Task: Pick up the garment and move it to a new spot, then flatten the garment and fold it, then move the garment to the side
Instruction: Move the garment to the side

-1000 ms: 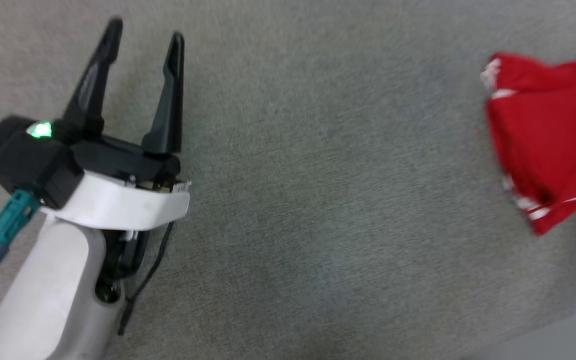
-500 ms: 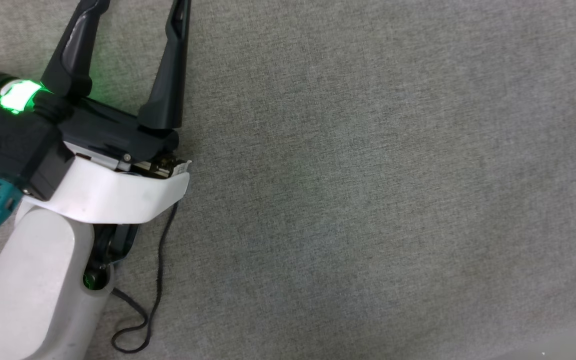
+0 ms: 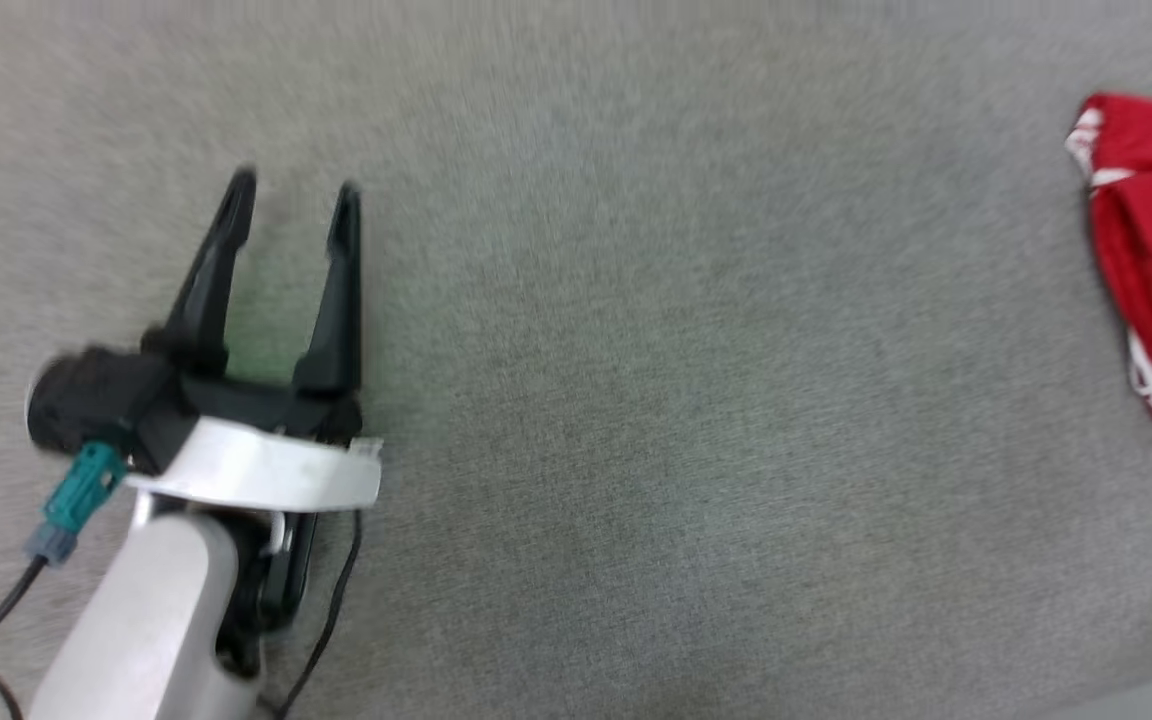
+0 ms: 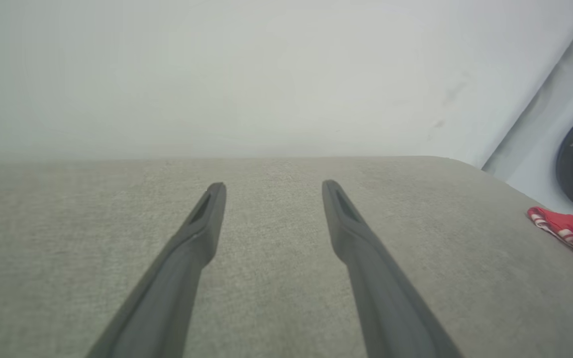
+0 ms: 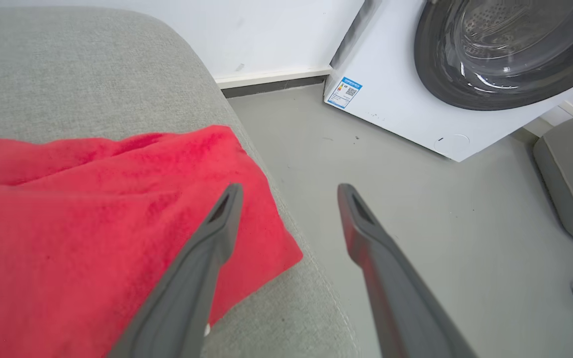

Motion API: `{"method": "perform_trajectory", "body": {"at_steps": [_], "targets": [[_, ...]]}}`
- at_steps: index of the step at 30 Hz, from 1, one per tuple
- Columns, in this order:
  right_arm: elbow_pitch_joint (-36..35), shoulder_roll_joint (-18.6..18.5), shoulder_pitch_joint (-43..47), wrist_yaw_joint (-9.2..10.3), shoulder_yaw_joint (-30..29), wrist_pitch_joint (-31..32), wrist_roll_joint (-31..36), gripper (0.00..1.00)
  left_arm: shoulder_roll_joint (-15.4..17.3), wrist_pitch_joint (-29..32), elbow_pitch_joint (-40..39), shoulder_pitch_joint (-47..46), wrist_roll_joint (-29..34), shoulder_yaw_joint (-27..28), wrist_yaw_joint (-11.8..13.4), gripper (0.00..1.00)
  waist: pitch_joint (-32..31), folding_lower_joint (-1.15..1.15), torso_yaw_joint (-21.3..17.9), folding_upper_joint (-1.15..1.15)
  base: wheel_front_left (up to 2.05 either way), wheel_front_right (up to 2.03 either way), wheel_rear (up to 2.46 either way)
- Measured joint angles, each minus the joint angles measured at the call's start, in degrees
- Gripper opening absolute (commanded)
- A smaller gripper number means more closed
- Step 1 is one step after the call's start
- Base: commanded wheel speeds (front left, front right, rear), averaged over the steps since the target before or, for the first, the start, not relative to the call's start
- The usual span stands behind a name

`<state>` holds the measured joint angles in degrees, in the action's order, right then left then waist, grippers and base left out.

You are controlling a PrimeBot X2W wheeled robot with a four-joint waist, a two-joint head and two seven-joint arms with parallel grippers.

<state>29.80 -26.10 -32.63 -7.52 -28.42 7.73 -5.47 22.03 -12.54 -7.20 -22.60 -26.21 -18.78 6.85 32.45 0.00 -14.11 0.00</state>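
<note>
At the lower left of the head view, nearest the robot, the left claw (image 3: 294, 187) hovers over the bare grey fabric surface (image 3: 686, 400). Its 2 fingers are apart with nothing between them. Farther right, the garment (image 3: 1151, 230) lies at the right edge of that surface as a compact red bundle with white striped trim showing, well apart from the left claw. The right claw (image 5: 290, 188) hangs over the bundle's outer corner, fingers spread wide and gripping nothing; whether a finger touches the cloth I cannot tell. Beyond the edge are the floor (image 5: 391, 209) and a washing machine (image 5: 396, 109). By the look of it, the pick-up, flattening and folding are done and the garment is set aside. Only drawing the arms clear seems left, though the fold looks loose rather than crisp.
</note>
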Motion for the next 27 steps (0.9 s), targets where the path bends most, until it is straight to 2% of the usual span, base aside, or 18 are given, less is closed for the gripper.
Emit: {"method": "perform_trajectory", "body": {"at_steps": [5, 9, 17, 24, 27], "targets": [[-0.4, -0.9, 5.8, 0.0, 5.6, -1.9, -2.5, 1.0, -1.0, -0.9, 3.0, 7.1, -2.4, 1.9, 1.8, 1.0, -7.8, 0.0, 0.9, 0.0, 0.0, 0.0, 0.0], [-2.5, 0.4, 10.4, 0.01, 10.3, -3.9, -4.1, 1.0, -1.6, -1.3, 4.6, 11.6, -3.7, 2.3, 2.8, 1.0, -13.8, -0.01, 2.1, 0.0, 0.0, 0.0, 0.0], [-8.6, 7.8, 19.4, 0.0, 19.5, -7.0, -6.4, 1.0, -2.3, -1.4, 7.0, 18.4, -5.3, 2.6, 4.3, 1.0, -23.4, -0.01, 6.1, 0.0, 0.0, 0.0, 0.0], [-18.5, 15.6, 26.3, -0.01, 23.9, -7.9, -5.1, 1.0, -2.0, -0.8, 7.5, 22.2, -5.9, 2.9, 5.4, 1.0, -29.5, -0.02, 10.0, 0.0, 0.0, 0.0, 0.0], [-23.3, 17.5, 29.4, 0.0, 25.5, -7.6, -4.5, 1.0, -1.3, -0.1, 7.8, 23.6, -6.1, 2.7, 5.7, 1.0, -31.7, -0.02, 11.3, 0.0, 0.0, 0.0, 0.0]]}}
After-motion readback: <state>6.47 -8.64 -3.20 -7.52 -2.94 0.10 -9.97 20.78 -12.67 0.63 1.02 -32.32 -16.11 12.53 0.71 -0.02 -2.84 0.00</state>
